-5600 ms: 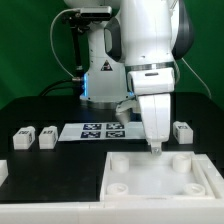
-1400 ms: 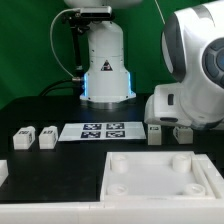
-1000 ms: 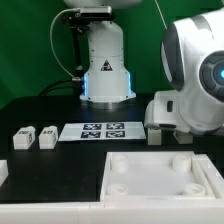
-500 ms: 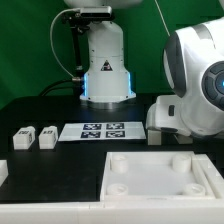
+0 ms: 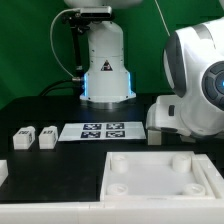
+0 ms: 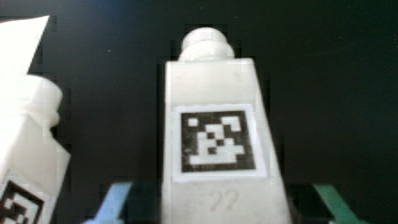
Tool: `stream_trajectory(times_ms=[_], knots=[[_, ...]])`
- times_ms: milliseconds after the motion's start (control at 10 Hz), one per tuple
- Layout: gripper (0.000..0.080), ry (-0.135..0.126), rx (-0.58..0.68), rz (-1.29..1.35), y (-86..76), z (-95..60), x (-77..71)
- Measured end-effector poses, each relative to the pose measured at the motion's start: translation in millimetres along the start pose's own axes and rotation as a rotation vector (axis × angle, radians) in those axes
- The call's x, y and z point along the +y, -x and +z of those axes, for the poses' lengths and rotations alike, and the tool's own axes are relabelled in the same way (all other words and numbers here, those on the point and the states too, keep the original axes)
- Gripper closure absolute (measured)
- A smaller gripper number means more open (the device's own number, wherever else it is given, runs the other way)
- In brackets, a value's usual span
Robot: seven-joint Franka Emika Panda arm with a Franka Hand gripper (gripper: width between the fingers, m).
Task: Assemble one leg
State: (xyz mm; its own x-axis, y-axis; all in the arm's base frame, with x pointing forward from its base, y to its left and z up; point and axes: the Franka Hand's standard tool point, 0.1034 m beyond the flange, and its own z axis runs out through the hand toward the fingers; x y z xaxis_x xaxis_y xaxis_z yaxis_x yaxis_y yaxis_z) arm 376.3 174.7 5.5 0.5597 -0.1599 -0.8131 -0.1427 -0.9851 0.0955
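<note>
In the wrist view a leg (image 6: 217, 120), a small white block with a black-and-white tag and a round peg at its far end, lies on the black table between my fingers. My gripper (image 6: 219, 205) is closed on it, with a dark finger pad against each side of the block. In the exterior view the arm is bent low at the right. That leg (image 5: 155, 137) shows just under the hand, and the fingers are hidden.
A second leg (image 6: 27, 130) lies close beside the first. Two more legs (image 5: 22, 138) (image 5: 47, 137) sit at the exterior view's left. The marker board (image 5: 100, 130) lies in the middle. The large white panel (image 5: 160, 178) with corner sockets lies in front.
My gripper has left its upright spot over the panel. The arm now lies low at the right over the leg. In the last half second nothing visibly moved.
</note>
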Motion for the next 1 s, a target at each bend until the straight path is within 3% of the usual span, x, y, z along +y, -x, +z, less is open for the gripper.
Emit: stream_trajectory(times_ms=[300,400,600,800,900,1000], knots=[[0.0503,0.0,-0.002,0.0,0.6,-2.9,1.3],[0.0503,-0.005,-0.002,0.0,3.6,-15.4,6.0],[0.0503,-0.022,-0.019,-0.034,20.4,-57.4,24.2],[0.0503,-0.028,-0.019,-0.04,29.9,-70.6,31.5],[0.0503,-0.031,-0.005,-0.041,26.6,-70.6,30.0],[0.0503,-0.049,0.119,-0.045,14.9,-81.6,26.1]])
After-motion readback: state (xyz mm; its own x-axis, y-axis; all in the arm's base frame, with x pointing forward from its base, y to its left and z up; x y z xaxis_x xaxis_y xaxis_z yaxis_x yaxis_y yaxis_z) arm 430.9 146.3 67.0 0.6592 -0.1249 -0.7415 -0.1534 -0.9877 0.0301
